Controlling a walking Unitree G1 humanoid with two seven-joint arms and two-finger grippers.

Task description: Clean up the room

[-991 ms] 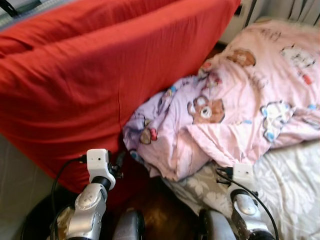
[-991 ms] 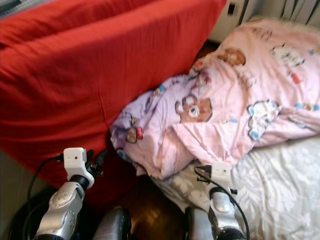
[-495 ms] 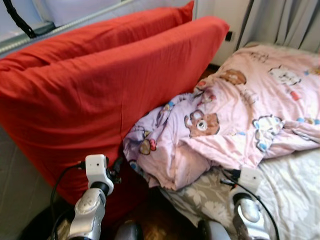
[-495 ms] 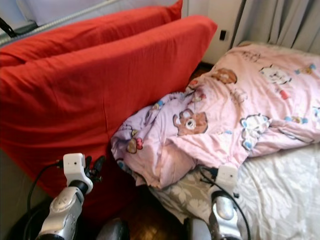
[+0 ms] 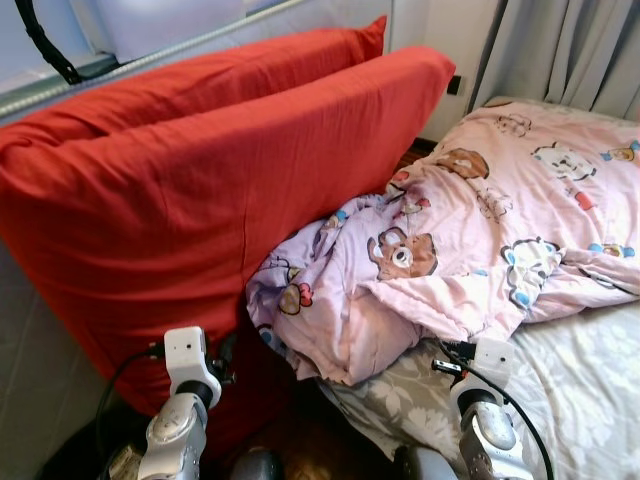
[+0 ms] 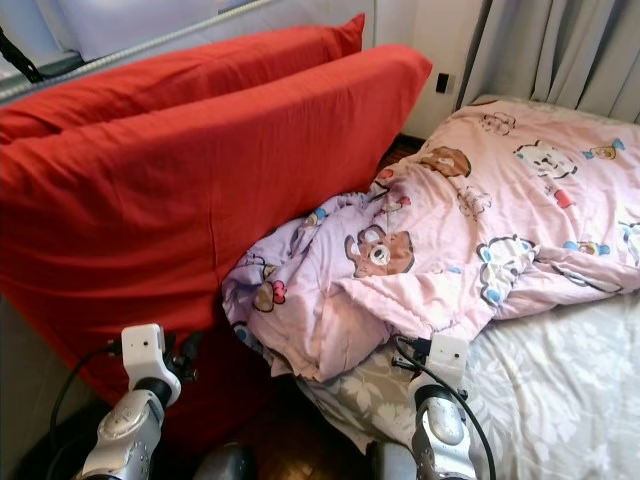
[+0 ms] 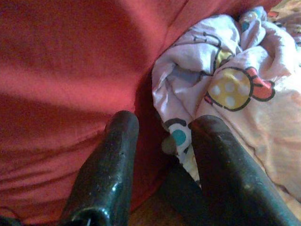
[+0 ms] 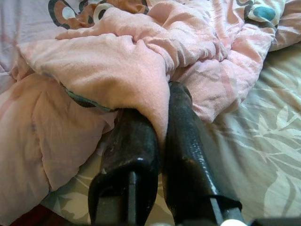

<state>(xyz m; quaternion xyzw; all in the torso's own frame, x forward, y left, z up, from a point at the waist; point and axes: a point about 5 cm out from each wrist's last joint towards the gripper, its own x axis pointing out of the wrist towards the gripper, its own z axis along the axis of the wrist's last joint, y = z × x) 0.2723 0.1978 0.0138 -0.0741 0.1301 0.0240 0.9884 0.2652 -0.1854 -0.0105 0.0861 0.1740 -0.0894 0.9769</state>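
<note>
A crumpled pink and lilac cartoon-print blanket (image 5: 480, 230) lies on the bed, its lilac end spilling against two big red cushions (image 5: 200, 200). In the right wrist view, my right gripper (image 8: 160, 108) is at the blanket's near edge, shut on a fold of pink cloth (image 8: 141, 80) pinched between its black fingers. My left gripper (image 7: 164, 125) is open in the gap between the red cushion (image 7: 70, 70) and the lilac blanket end (image 7: 225, 89), with nothing between its fingers. Both silver wrists sit low in the eye views, left arm (image 5: 185, 400), right arm (image 5: 485, 410).
The bed's grey leaf-print sheet (image 5: 590, 380) spreads to the right. Dark wooden floor (image 5: 330, 455) lies between the cushions and the bed. Grey curtains (image 5: 570, 50) and a wall socket (image 5: 455, 85) stand behind. A grey panel (image 5: 40, 380) rises at the left.
The head camera has tilted upward, bringing the wall, curtains and cushion tops into view; both arms sit lower in the picture. The blanket and cushions lie as before.
</note>
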